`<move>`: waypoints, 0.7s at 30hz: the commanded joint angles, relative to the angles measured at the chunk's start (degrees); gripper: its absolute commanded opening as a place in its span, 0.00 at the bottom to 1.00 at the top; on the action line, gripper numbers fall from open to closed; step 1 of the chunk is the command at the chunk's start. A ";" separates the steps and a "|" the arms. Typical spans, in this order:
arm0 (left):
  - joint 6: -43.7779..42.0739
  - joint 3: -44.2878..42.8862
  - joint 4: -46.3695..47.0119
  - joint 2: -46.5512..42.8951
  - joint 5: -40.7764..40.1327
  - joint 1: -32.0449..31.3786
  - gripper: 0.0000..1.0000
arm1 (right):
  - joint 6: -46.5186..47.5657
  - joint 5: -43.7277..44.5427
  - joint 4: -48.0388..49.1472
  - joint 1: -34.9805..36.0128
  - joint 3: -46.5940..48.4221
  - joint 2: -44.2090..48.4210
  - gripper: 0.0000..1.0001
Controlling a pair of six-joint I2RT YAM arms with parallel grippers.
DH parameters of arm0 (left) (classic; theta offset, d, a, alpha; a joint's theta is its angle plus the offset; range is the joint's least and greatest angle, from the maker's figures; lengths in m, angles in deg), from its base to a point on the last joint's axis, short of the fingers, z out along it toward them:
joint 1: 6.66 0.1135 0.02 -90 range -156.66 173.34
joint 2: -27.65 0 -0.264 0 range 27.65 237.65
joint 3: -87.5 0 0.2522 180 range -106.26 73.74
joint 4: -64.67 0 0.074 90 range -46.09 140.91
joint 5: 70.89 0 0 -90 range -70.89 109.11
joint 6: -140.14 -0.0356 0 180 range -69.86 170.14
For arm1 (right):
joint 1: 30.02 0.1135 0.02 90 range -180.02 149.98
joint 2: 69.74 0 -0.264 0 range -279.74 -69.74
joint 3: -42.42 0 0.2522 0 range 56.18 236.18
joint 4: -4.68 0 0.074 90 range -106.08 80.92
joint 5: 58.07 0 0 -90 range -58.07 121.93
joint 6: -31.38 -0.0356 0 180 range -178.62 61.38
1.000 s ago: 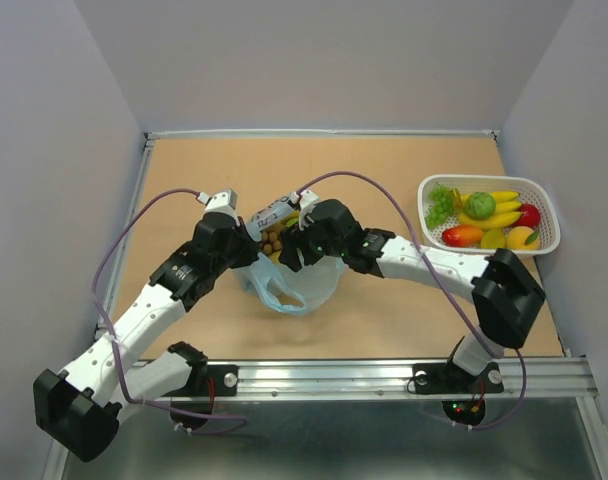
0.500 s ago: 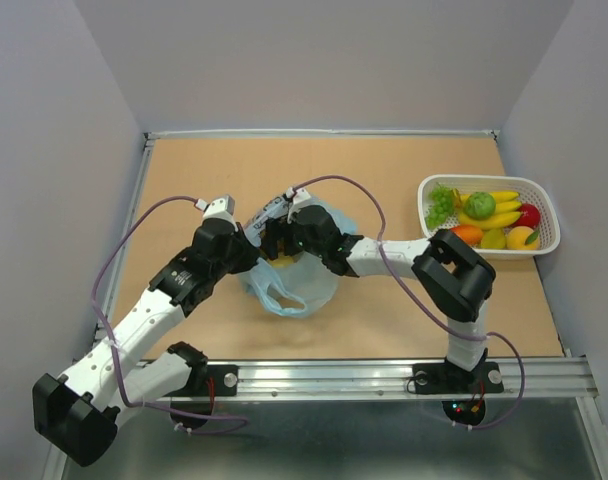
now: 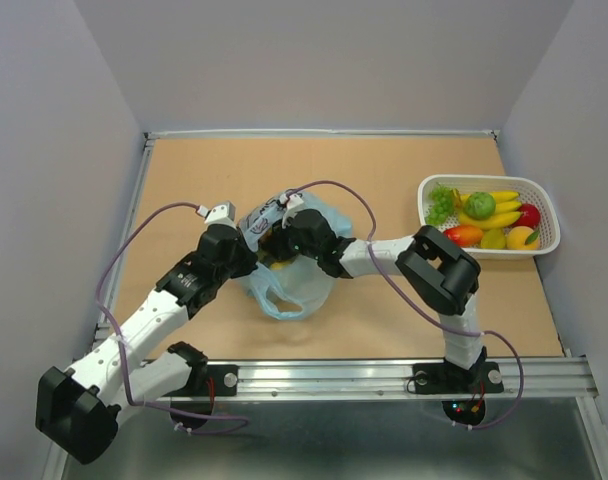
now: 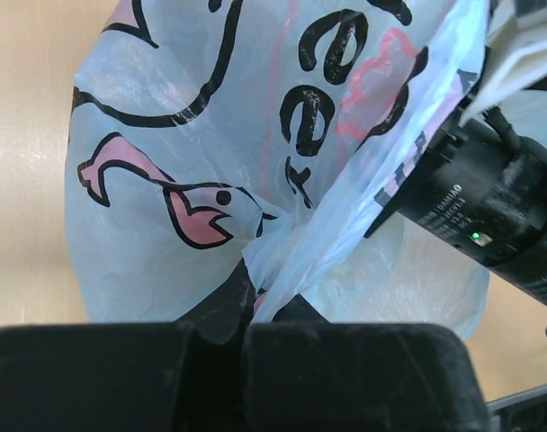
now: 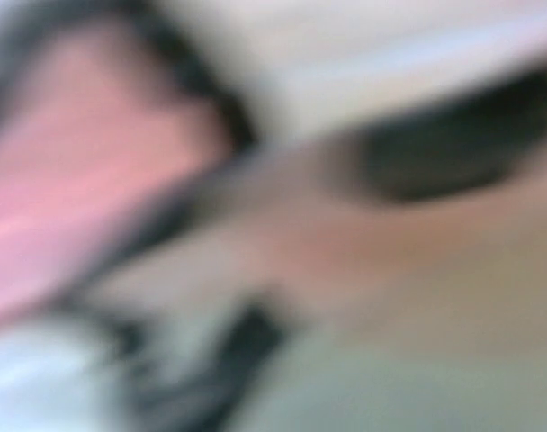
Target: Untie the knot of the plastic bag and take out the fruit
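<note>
On tabletop (image 3: 384, 170), plastic bag (image 3: 302, 290) is sitting approx. centre. Basket (image 3: 549, 215) is sitting well apart at bag's 3 o'clock, by tabletop's rt edge, w/ fruit (image 3: 481, 205) lying in it. L gripper (image 3: 246, 258) is touching bag at its 10 o'clock. R gripper (image 3: 282, 240) is sitting at bag's 12 o'clock, just beside L gripper.

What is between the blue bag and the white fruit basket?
Only the robot's right arm, reaching over the brown tabletop to the plastic bag, left of the white basket. The top view shows this.
</note>
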 commanded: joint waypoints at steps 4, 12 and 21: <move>-3.42 -2.86 2.92 2.01 -8.46 1.51 0.00 | 3.43 -2.88 4.27 -0.11 -6.17 13.39 0.00; -7.47 -6.82 6.51 7.46 -5.66 9.68 0.00 | 7.29 -7.71 -6.01 -0.29 -11.80 24.47 0.00; -9.76 -12.53 10.03 12.91 -1.00 13.82 0.00 | 8.35 -10.35 -15.50 -0.29 -19.72 34.76 0.00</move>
